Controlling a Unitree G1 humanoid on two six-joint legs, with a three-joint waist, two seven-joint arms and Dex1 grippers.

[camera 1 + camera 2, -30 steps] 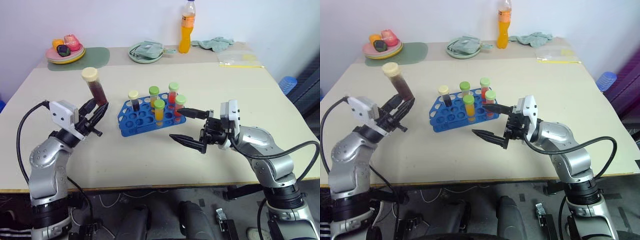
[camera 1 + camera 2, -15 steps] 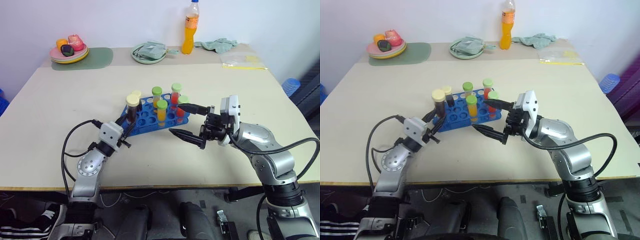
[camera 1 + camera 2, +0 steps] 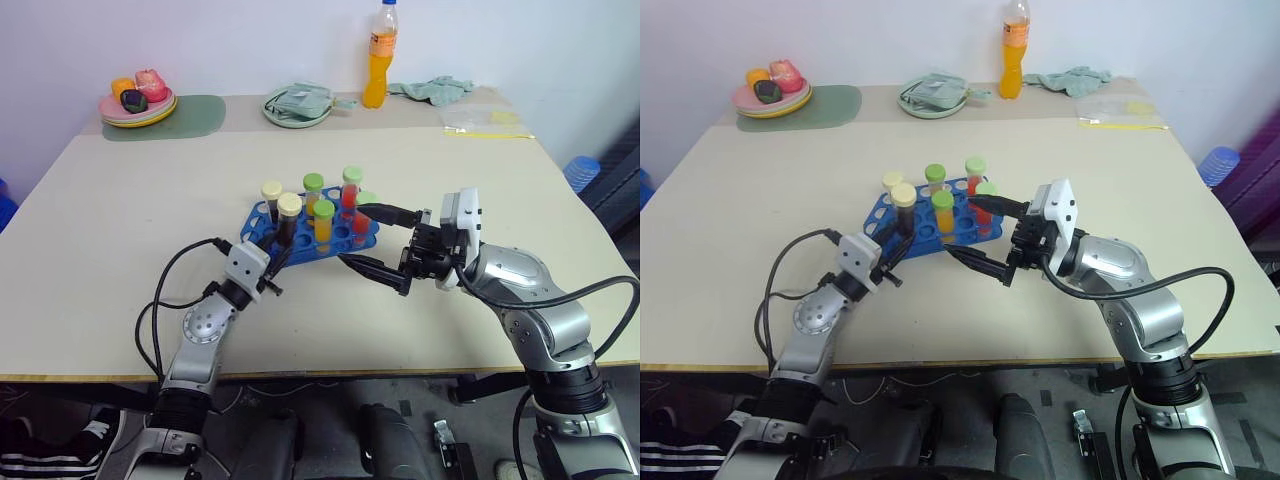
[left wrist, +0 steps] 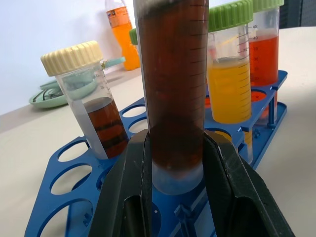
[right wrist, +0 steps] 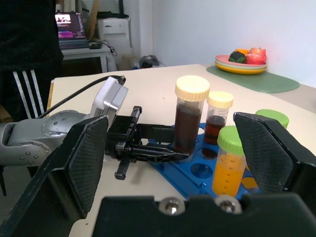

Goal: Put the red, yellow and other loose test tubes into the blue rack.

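My left gripper (image 3: pixel 272 266) is shut on a cream-capped tube of dark brown liquid (image 3: pixel 287 222), gripping it near its bottom (image 4: pixel 173 118). The tube stands upright over the near-left holes of the blue rack (image 3: pixel 254 226); whether its tip is in a hole I cannot tell. In the rack stand another cream-capped brown tube (image 3: pixel 271 197), two green-capped yellow tubes (image 3: pixel 322 224) and green-capped red tubes (image 3: pixel 349 190). My right gripper (image 3: pixel 353 235) is open at the rack's right end, its fingers (image 5: pixel 84 163) pointing left, nothing between them.
Along the table's far edge are a plate of toy food (image 3: pixel 137 103) on a green mat (image 3: pixel 190 110), a green dish with cloth (image 3: pixel 299 104), an orange drink bottle (image 3: pixel 377 55), a crumpled cloth (image 3: pixel 432 88) and a plastic bag (image 3: pixel 482 118).
My left gripper has carried the brown tube right and down, from beside the rack's left end to over its near-left holes. The right gripper has stayed put.
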